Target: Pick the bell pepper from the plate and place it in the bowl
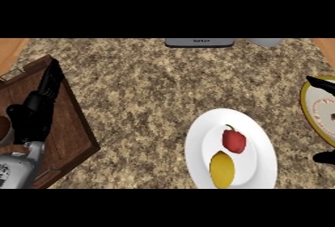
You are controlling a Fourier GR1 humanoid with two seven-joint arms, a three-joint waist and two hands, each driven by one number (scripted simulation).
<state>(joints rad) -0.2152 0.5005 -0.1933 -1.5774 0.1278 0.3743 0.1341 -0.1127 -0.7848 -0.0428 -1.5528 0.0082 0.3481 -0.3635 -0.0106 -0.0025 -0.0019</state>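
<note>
A red bell pepper (234, 140) lies on the white plate (200, 146), low and right of centre. Just below it on the same plate is a yellow lemon (222, 169). The bowl (309, 116), yellow-rimmed with a pale inside, is cut off by the right edge. Only two black parts of my right hand (322, 83) show at that edge, one above the bowl and one below it, far apart and holding nothing. My left hand (33, 111) rests open at the far left, fingers straight and pointing up, well away from the plate.
Under my left hand lies a dark wooden tray (68, 133) with a brown round object (4, 128) at the view's left edge. At the counter's far edge are a grey appliance (200, 42) and a pale vessel (265, 42). Speckled stone counter spreads between tray and plate.
</note>
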